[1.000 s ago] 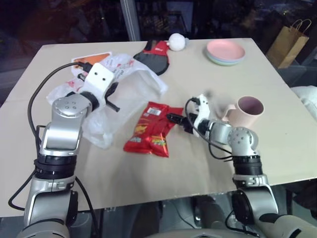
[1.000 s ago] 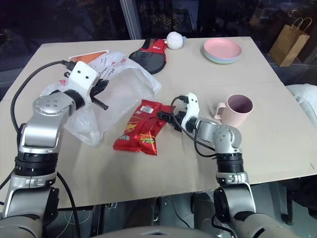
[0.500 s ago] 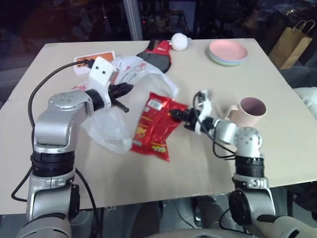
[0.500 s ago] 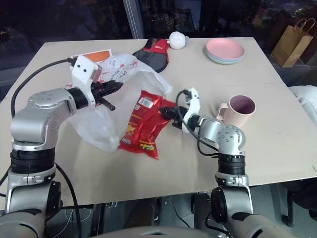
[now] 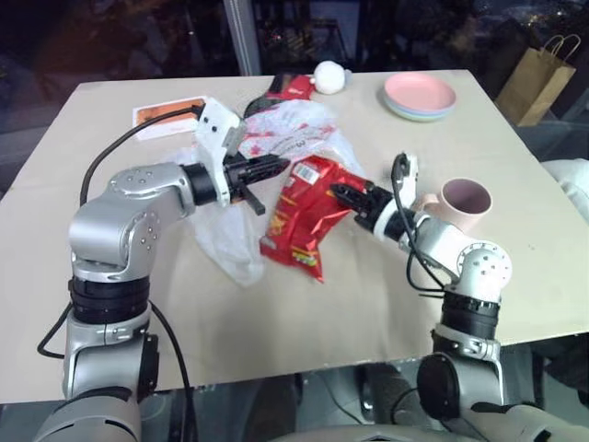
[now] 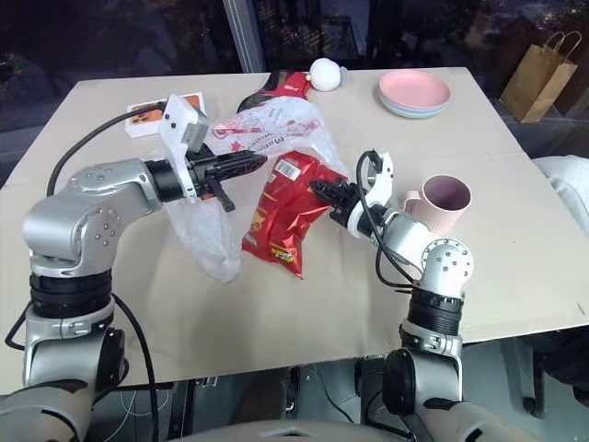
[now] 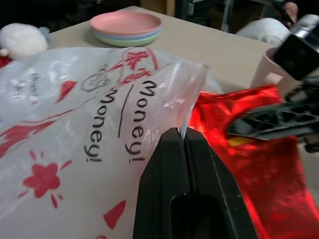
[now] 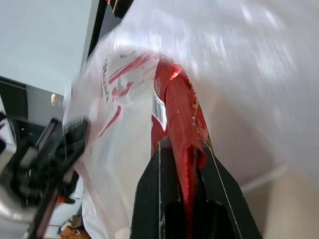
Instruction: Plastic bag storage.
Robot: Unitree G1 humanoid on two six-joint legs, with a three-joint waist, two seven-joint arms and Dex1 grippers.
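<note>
The plastic bag (image 5: 232,241) is crinkly translucent white film with red marks and "Money" printed on it. It hangs from my left gripper (image 5: 282,167), which is shut on its upper edge (image 7: 192,94) above the table's middle. A shiny red snack packet (image 5: 306,219) hangs beside the bag's raised edge. My right gripper (image 5: 339,191) is shut on the packet's top corner (image 8: 175,107). The two grippers' tips are close together. The bag's lower end rests on the table (image 5: 386,304).
A pink mug (image 5: 466,202) stands just right of my right arm. Stacked plates (image 5: 420,95), a white plush ball (image 5: 329,75) and a red-and-black item (image 5: 287,88) lie at the far edge. An orange card (image 5: 166,112) lies far left. A brown paper bag (image 5: 538,78) stands beyond the table.
My right gripper shut on the snack packet and lifted it off the table. My left gripper carried the bag's edge rightward and up, toward the packet.
</note>
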